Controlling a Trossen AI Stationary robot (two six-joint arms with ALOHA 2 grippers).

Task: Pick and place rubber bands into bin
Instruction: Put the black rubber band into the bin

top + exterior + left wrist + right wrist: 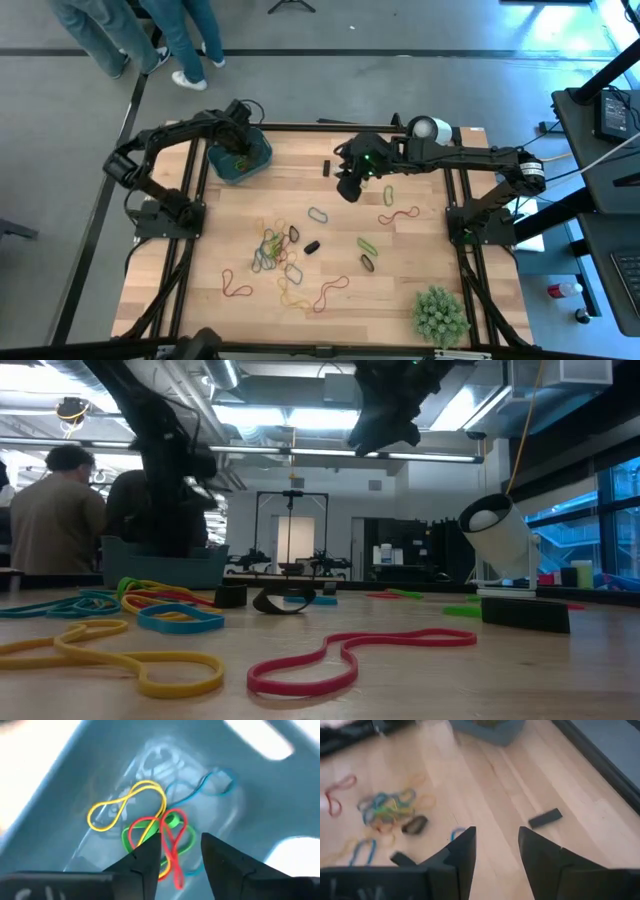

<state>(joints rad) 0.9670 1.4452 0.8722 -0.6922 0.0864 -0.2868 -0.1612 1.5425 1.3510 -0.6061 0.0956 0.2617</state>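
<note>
The teal bin (255, 160) stands at the table's far left. My left gripper (181, 840) is open and points down into it (238, 135). On the bin's floor (65, 785) lie a yellow band (127, 802), a red band (172, 845), a green band (172, 822) and a blue band (215, 782). The red band shows in the gap between the fingers. Many rubber bands (272, 250) lie loose on the table's middle. My right gripper (350, 185) hangs open above the table's far middle, with nothing between its fingers (497, 837).
A spiky green ball (438, 312) sits at the near right corner, and a white lamp (430, 127) at the far right. Small black blocks (326, 167) (311, 246) lie among the bands. People (150, 40) stand beyond the far edge.
</note>
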